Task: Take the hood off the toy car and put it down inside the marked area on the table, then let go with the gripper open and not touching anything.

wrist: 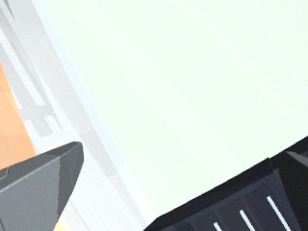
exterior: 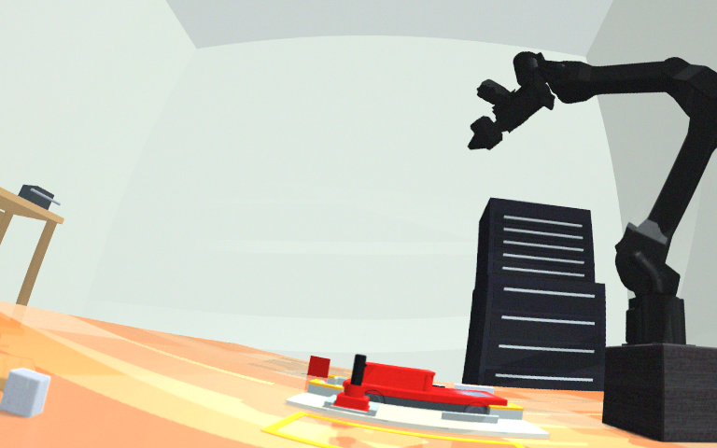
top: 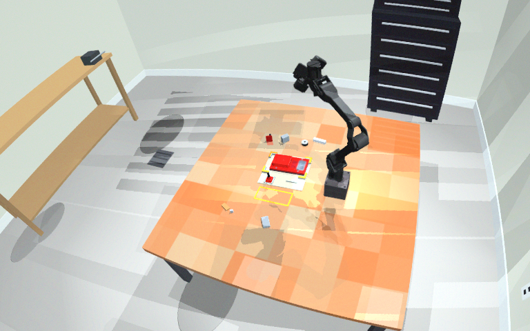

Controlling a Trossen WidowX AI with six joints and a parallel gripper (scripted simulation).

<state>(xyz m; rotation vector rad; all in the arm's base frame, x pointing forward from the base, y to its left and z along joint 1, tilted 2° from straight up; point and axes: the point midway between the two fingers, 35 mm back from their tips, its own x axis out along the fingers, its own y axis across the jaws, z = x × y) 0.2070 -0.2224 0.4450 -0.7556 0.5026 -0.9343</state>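
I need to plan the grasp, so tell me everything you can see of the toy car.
The toy car is a low, boxy red body with a pale grey panel on top near one end; dark wheels show in the exterior view. It looks like plastic. It sits upright and whole on a white base plate, between yellow corner marks. The open tool hangs high above, touching nothing.

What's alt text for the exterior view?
A black arm holds its open, empty gripper high above an orange table. A red toy car sits low on a white base by a yellow outline, with a black drawer cabinet behind.
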